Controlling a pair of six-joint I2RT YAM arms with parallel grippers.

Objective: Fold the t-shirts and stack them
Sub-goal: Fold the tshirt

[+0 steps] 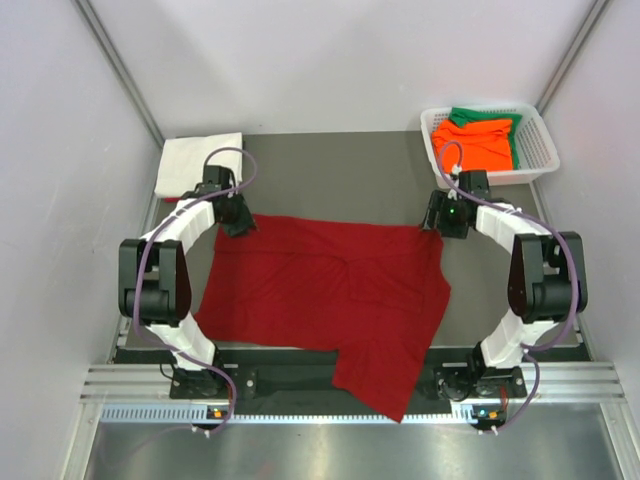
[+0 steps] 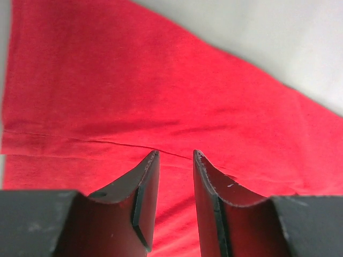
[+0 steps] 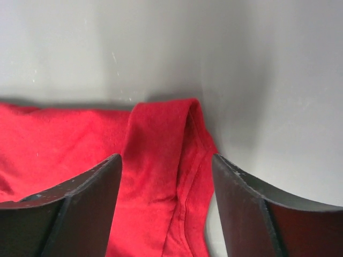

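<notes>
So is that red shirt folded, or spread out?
Mostly spread out: the red shirt lies flat across the table, one corner hanging past the near edge.

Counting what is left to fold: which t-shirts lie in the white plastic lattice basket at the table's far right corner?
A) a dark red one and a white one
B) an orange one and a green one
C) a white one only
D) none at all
B: the white plastic lattice basket holds an orange cloth t-shirt, with a green cloth t-shirt showing from beneath it.
</notes>
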